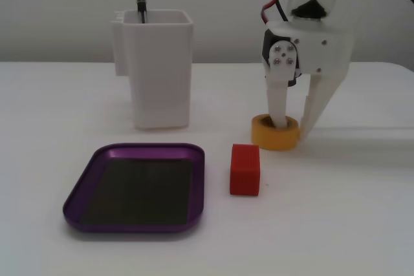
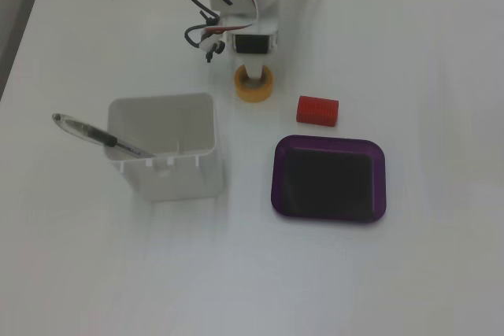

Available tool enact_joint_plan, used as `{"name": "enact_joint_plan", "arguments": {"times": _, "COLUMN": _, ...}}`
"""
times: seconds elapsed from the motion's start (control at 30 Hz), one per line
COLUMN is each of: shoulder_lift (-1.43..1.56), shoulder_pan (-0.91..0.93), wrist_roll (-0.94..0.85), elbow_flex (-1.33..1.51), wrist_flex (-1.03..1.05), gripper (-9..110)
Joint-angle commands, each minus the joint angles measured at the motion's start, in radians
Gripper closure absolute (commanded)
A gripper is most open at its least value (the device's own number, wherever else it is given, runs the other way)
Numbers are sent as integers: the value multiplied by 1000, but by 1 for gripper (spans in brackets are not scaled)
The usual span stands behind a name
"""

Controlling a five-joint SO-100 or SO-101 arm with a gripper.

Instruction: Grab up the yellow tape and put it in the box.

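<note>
End effector [image 1: 292, 124] astride yellow tape [image 1: 266, 135]

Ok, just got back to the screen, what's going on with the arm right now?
The arm is down over the yellow tape, which still sits on the table. The pincer straddles the roll's wall: one finger is inside the hollow core, the other outside. Nothing is lifted yet. The purple box is empty, with the red block lying between it and the tape. The white container holds a pen.

Low front camera facing the arm [image 1: 310, 37]; high overhead camera; same tabletop [image 2: 441, 53].
</note>
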Motion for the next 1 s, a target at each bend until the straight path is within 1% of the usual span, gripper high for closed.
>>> {"name": "enact_joint_plan", "arguments": {"times": 0.0, "shoulder_lift": 20, "shoulder_pan": -23, "wrist_roll": 2, "elbow_flex": -38, "wrist_flex": 40, "gripper": 102}}
{"name": "enact_joint_plan", "arguments": {"times": 0.1, "shoulder_lift": 87, "shoulder_pan": -29, "wrist_roll": 8, "elbow_flex": -97, "wrist_flex": 120, "gripper": 102}}
{"name": "enact_joint_plan", "arguments": {"times": 0.23, "shoulder_lift": 262, "shoulder_pan": -81, "wrist_roll": 9, "elbow_flex": -198, "wrist_flex": 213, "gripper": 102}}
{"name": "enact_joint_plan", "arguments": {"times": 0.4, "shoulder_lift": 454, "shoulder_pan": -230, "wrist_roll": 2, "elbow_flex": -327, "wrist_flex": 272, "gripper": 102}}
{"name": "enact_joint_plan", "arguments": {"times": 0.5, "shoulder_lift": 468, "shoulder_pan": -325, "wrist_roll": -3, "elbow_flex": -353, "wrist_flex": 252, "gripper": 102}}
{"name": "enact_joint_plan", "arguments": {"times": 0.6, "shoulder_lift": 399, "shoulder_pan": -364, "wrist_roll": 2, "elbow_flex": -359, "wrist_flex": 163, "gripper": 102}}
{"name": "enact_joint_plan", "arguments": {"times": 0.97, "shoulder_lift": 12, "shoulder_pan": -351, "wrist_roll": 5, "elbow_flex": -365, "wrist_flex": -207, "gripper": 102}}
